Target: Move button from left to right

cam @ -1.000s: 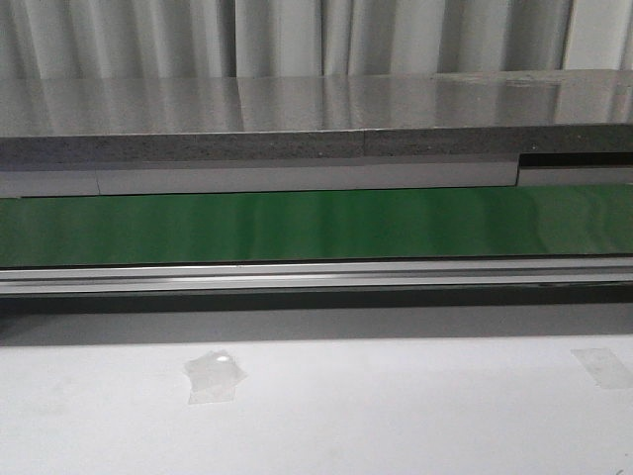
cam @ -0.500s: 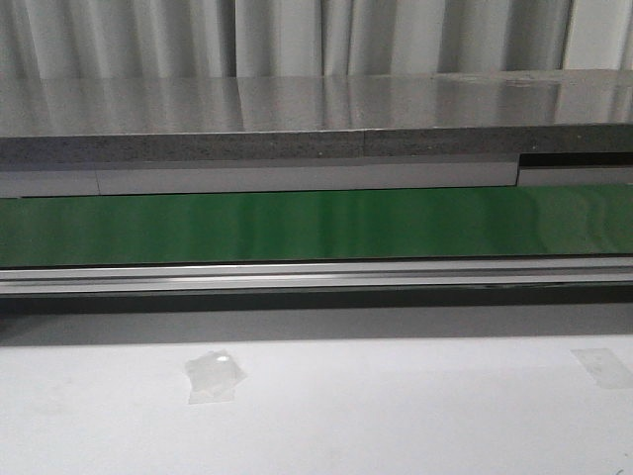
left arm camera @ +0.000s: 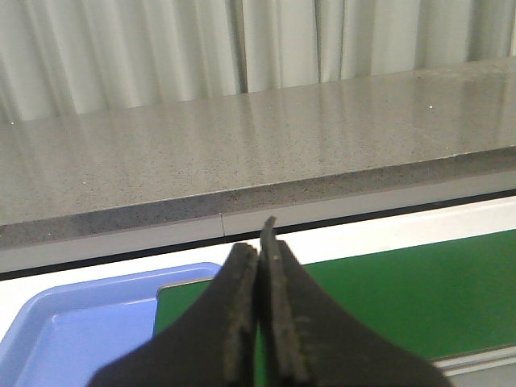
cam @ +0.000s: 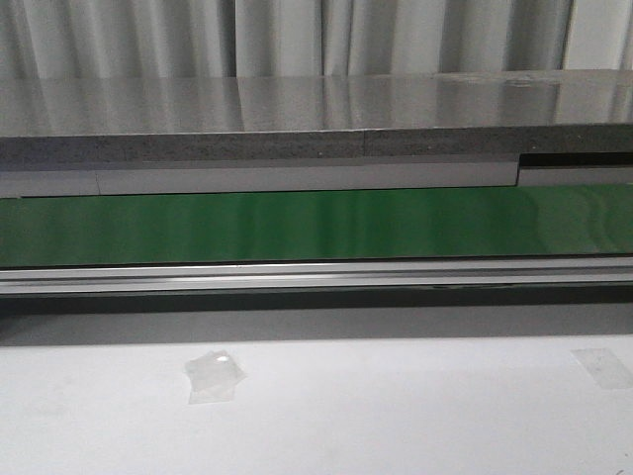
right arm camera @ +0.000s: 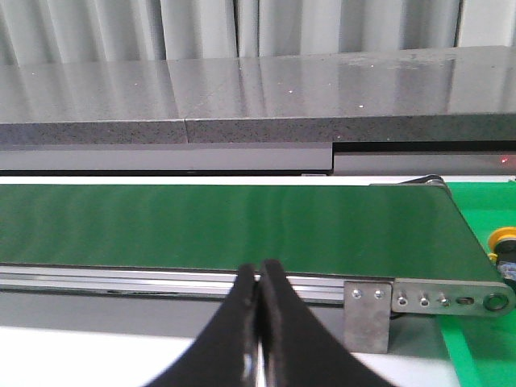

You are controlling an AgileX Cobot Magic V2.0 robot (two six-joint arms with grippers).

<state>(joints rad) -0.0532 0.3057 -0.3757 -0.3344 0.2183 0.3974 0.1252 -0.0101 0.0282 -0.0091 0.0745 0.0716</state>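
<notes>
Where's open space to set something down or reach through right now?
Green belt is bare between the grey counter and the aluminium rail. White tabletop is open apart from tape patches. The blue tray crowds the belt's left end; the button sits past its right.

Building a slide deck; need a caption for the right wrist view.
Shut right claw empty in front of the green conveyor belt; yellow-capped button at the frame edge.
</notes>
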